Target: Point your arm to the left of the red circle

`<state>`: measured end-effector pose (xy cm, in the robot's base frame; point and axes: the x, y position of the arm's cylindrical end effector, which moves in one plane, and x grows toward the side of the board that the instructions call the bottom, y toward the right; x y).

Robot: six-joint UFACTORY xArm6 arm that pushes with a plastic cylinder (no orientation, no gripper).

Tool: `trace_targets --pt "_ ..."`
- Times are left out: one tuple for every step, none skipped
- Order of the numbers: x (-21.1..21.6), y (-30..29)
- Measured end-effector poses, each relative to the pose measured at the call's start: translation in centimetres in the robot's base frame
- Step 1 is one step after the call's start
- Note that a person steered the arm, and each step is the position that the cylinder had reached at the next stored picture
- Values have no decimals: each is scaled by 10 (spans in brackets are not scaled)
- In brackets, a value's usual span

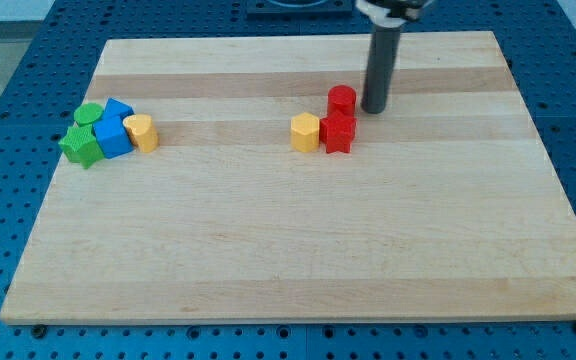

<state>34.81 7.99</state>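
The red circle (pixel 342 99), a short red cylinder, stands on the wooden board a little right of centre, near the view's top. My tip (pixel 374 109) rests on the board just to the right of the red circle, very close to it. Directly below the red circle sits a red star-shaped block (pixel 338 132), and a yellow hexagonal block (pixel 306 132) touches that one on its left. The board to the left of the red circle is bare.
A cluster lies at the view's left: a green cylinder (pixel 89 113), a green star-shaped block (pixel 81 146), a blue block (pixel 119 109), a blue cube (pixel 113 137) and a yellow block (pixel 142 131). The wooden board (pixel 288 250) lies on a blue perforated table.
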Motion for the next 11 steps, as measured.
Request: trace_targets --pt "0 -37" --pt "0 -40" --pt "-27 -1" --pt "-61 -10" --pt "-61 -38" --pt "-38 -41" --pt "-11 -41" --pt "-18 -41" --pt "-64 -57" --pt "-74 -101" --pt "-48 -119"
